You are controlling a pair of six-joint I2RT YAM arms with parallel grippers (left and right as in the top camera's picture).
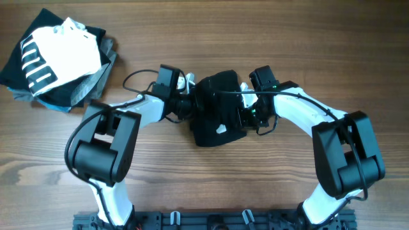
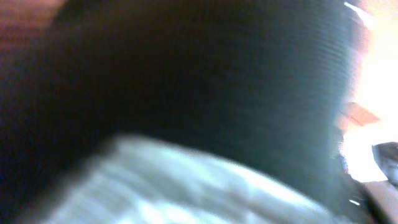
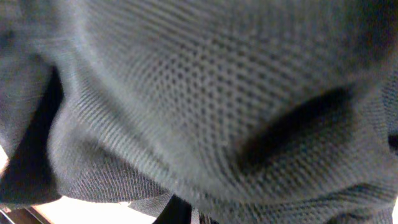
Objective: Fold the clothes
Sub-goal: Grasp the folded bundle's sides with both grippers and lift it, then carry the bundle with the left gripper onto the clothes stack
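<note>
The black T-shirt [image 1: 217, 105] is bunched in a lump at the middle of the table [image 1: 204, 38], flanked by the left hand [image 1: 190, 104] at its left edge and the right hand [image 1: 246, 110] at its right edge. The right hand is pressed together, though whether cloth is pinched cannot be told; the left hand is partly open and closing, its view filled by blurred black fabric.

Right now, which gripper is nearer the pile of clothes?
Left. The left gripper is at the edge of the black shirt facing the pile; the right gripper is across the shirt, farther off.
</note>
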